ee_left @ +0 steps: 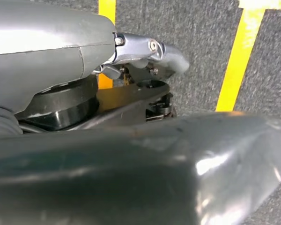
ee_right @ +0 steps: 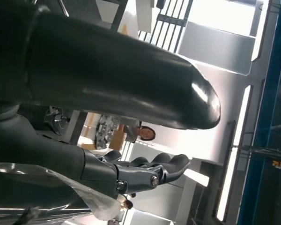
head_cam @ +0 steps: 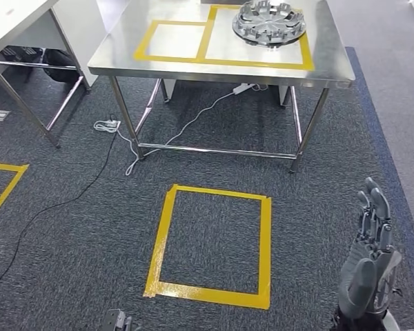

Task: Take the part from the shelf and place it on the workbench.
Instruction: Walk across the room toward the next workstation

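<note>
Steel workbench [head_cam: 142, 63] w/ part [head_cam: 269, 21] on top, right hand [head_cam: 369, 258] empty, fingers apart

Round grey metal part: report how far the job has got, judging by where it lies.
Done: the round grey metal part lies on the steel workbench, inside the larger yellow tape rectangle. In hand: nothing; the right hand is raised and holds nothing, fingers apart. Left: apparently nothing, though the left hand is too close to the camera to judge.

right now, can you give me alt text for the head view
A round metal part lies inside a yellow tape outline on a steel workbench. On the grey carpet in front is a yellow tape square, and the robot's right hand is raised at lower right, holding nothing.
</note>
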Tool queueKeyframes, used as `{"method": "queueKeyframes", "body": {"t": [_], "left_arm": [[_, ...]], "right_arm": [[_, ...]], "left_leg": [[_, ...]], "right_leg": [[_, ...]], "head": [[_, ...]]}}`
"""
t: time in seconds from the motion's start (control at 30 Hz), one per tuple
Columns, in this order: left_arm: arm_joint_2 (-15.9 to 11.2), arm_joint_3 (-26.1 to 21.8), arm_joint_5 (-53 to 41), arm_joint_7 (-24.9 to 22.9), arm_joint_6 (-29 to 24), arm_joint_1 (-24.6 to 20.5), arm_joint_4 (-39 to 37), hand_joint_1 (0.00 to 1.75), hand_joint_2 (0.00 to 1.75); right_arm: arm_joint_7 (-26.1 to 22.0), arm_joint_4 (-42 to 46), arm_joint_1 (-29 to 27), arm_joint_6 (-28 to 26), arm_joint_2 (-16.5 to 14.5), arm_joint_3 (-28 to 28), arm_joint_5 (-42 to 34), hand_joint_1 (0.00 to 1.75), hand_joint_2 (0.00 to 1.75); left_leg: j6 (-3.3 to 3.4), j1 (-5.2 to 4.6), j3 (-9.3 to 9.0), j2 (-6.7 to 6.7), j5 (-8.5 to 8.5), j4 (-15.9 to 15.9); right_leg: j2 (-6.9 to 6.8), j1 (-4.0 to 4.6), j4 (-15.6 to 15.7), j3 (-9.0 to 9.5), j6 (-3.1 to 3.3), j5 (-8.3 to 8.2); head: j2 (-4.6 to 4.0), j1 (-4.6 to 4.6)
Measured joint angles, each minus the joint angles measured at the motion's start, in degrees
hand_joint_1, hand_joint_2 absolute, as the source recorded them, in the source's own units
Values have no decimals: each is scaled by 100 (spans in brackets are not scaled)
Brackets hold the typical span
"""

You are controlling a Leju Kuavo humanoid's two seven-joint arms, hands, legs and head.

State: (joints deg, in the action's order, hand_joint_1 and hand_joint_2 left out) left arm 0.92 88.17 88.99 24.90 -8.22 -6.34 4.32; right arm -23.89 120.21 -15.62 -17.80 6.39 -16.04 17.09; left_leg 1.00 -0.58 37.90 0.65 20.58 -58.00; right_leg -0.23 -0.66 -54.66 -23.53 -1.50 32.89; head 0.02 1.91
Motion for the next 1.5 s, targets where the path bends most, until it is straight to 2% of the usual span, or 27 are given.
{"method": "queueKeyframes", "body": {"t": [0.07,0.13,0.17,0.2,0.27,0.3,0.37,0.43,0.5,0.53,0.57,0.63,0.67,0.7,0.77,0.83,0.9,0.93,1.0,1.03,1.1,1.17,1.23,1.3,1.4,1.43,1.5], "left_arm": [[-3,1,1,0,2,12,0,0,0],[-4,2,2,0,3,14,0,0,0],[-4,2,7,0,3,11,-1,0,0],[-5,2,12,0,3,10,-1,0,0],[-5,2,21,0,3,8,-1,0,0],[-5,2,22,0,3,6,-1,0,0],[-11,2,24,1,3,-4,-2,0,0],[-17,2,29,3,3,-19,-2,0,0],[-18,2,33,4,3,-15,-2,0,0],[-19,2,34,4,3,-10,-2,0,0],[-17,2,34,4,3,-5,-3,0,0],[-9,2,34,4,2,-4,-4,0,0],[-4,2,34,4,1,-2,-4,0,0],[-2,2,34,4,-1,1,-4,0,0],[-1,2,34,4,-3,7,-4,0,0],[6,2,34,4,-4,3,-4,0,0],[14,2,34,5,-6,-15,-4,0,0],[15,2,34,7,-8,-21,-4,0,0],[4,1,39,9,-12,-10,-4,0,0],[0,1,44,8,-14,3,-5,0,0],[-3,2,51,5,-15,17,-6,0,0],[0,2,52,4,-16,14,-6,0,0],[0,2,55,3,-17,18,-6,0,0],[-3,2,58,1,-23,28,-6,0,0],[-2,2,62,0,-37,27,-6,0,0],[-1,2,64,0,-38,30,-6,0,0],[-1,3,74,0,-40,42,-6,0,0]], "right_arm": [[3,0,3,12,0,1,1,0,0],[4,0,4,22,-1,1,2,0,0],[4,0,4,27,-1,1,3,0,0],[5,0,5,33,-1,2,4,0,0],[6,0,6,43,-1,2,5,0,0],[7,0,6,47,-1,2,7,0,0],[5,0,10,50,-1,2,18,0,0],[4,0,23,47,-1,2,65,0,0],[4,-1,27,40,-1,1,146,0,0],[5,-2,23,33,-1,-1,183,0,0],[7,-3,19,24,-1,-2,214,0,0],[9,-6,18,5,-1,-5,255,0,0],[11,-8,18,-3,-1,-7,266,0,0],[11,-11,17,-8,-1,-9,273,0,0],[13,-15,15,-14,-1,-10,278,0,0],[14,-15,16,-15,-1,-11,281,0,0],[12,-15,16,-19,-1,-11,285,0,0],[12,-15,14,-21,-1,-11,286,0,0],[11,-16,11,-23,-1,-11,290,0,0],[13,-16,7,-24,-1,-10,290,0,0],[16,-17,-6,-27,-1,-9,291,0,0],[22,-17,-29,-33,-1,-6,294,0,0],[31,-17,-41,-38,-1,-4,298,0,0],[39,-17,-38,-44,-1,-9,303,0,0],[51,-17,-29,-51,-1,-21,309,0,0],[54,-17,-25,-52,-1,-26,311,0,0],[60,-17,-12,-51,-1,-40,323,0,0]], "left_leg": [[-72,21,89,-19,371,-251],[-127,45,194,-27,1027,-912],[-145,53,219,-27,1225,-1283],[-152,58,200,-27,1266,-1553],[-136,63,-52,-30,995,-1568],[-110,63,-315,-36,855,-1275],[-40,47,-953,-58,897,-390],[17,12,-1275,-75,1069,175],[80,-1,-1210,-73,1006,273],[125,3,-1141,-73,939,291],[165,12,-1060,-75,863,314],[211,9,-875,-97,717,326],[215,1,-775,-115,638,322],[213,-6,-671,-138,557,315],[193,-15,-470,-201,411,291],[157,-20,-313,-290,292,247],[112,-38,-210,-393,196,175],[85,-46,-175,-448,153,153],[25,-44,-127,-538,88,134],[-8,-40,-96,-503,143,86],[-77,-18,43,-321,520,-318],[-152,22,265,-175,1019,-1091],[-201,70,314,-132,1150,-1543],[-208,100,-19,-74,892,-1143],[-124,55,-598,224,637,-161],[-77,29,-644,287,663,-53],[12,12,-625,240,698,0]], "right_leg": [[-25,-15,-8,-155,106,-139],[-39,-13,-24,-339,154,-295],[-44,-8,-39,-433,156,-373],[-49,-4,-65,-533,156,-450],[-52,0,-140,-758,146,-588],[-50,2,-183,-870,136,-648],[-46,12,-246,-1023,93,-746],[-54,8,-261,-1094,21,-854],[-58,-14,-256,-1146,-55,-933],[-48,-21,-306,-1199,-80,-847],[-34,-23,-441,-1271,-97,-652],[-9,-24,-1018,-1453,-117,-58],[-4,-22,-1388,-1525,-122,140],[0,-19,-1705,-1561,-123,184],[21,-11,-1884,-1424,-105,-117],[191,-1,-1254,-856,-56,-361],[405,-6,-338,-206,-8,-179],[446,-2,-57,-30,12,-50],[334,-7,91,1,65,15],[258,-15,89,-15,104,-12],[91,-35,94,-54,167,-71],[-73,-33,85,-94,178,-103],[-231,-32,65,-125,164,-114],[-373,-34,35,-111,135,-99],[-549,-9,-4,-84,57,-46],[-598,5,-13,-86,30,-37],[-674,18,-26,-79,-23,-20]], "head": [[0,-23],[0,-50],[0,-55],[0,-55],[0,-57],[0,-58],[0,-55],[0,-53],[0,-57],[0,-55],[0,-53],[0,-40],[0,-36],[0,-33],[0,-33],[0,-33],[0,-39],[0,-43],[0,-42],[0,-51],[0,-81],[0,-102],[0,-102],[0,-103],[0,-102],[0,-98],[1,-91]]}}
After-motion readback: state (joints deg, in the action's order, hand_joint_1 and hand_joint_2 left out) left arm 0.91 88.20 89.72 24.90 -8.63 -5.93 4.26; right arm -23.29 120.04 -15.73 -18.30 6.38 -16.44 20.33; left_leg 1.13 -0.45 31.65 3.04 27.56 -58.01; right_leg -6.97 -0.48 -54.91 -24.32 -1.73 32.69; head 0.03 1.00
